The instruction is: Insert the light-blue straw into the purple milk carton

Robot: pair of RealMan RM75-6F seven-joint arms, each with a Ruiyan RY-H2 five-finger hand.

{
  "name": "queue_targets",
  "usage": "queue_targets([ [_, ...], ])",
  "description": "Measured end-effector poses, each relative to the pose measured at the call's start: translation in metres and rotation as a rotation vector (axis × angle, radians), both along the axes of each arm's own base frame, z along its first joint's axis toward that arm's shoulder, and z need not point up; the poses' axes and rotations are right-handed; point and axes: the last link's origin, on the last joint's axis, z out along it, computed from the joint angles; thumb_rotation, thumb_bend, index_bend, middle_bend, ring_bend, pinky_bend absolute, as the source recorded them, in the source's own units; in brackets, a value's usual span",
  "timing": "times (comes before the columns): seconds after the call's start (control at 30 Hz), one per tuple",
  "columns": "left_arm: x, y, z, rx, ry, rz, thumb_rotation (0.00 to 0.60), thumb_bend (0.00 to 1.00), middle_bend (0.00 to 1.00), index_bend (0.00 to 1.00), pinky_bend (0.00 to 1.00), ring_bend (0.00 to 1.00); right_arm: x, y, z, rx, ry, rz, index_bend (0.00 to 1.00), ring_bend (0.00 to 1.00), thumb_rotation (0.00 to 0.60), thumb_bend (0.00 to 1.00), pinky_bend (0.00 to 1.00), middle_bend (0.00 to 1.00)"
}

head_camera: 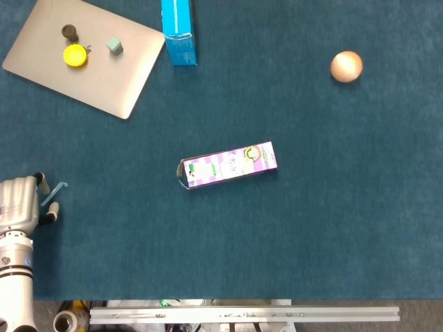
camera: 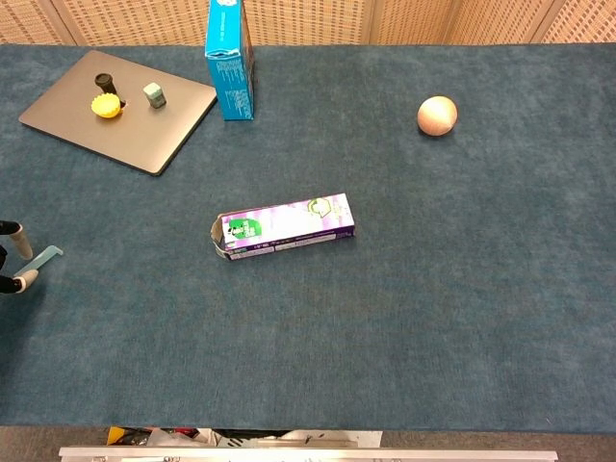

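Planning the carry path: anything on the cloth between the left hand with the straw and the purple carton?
Nothing: in head and chest views, bare blue cloth runs from the left hand and straw to the purple milk carton.

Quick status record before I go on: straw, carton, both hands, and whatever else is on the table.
straw: light-blue straw lies flat on the cloth at the far left, bent tip pointing right
carton: purple milk carton lies on its side mid-table, far from the straw
left hand: left hand at the straw, fingers either side, grasp not confirmed
right hand: not in view
other: blue box, wooden ball, grey board carrying small items
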Motion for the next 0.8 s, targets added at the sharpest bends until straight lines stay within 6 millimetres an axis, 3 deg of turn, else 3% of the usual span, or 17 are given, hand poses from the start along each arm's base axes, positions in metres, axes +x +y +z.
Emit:
queue_targets([
  [0.8, -0.0093, 0.0072, -0.009, 0.012, -0.006, 0.065, 0.469, 0.29, 0.86, 0.49, 1.0, 0.95, -0.0034, 0.0007, 0.0015, 0.0, 0.005, -0.018, 0.24, 0.24, 0.512, 0.47, 0.35, 0.35],
])
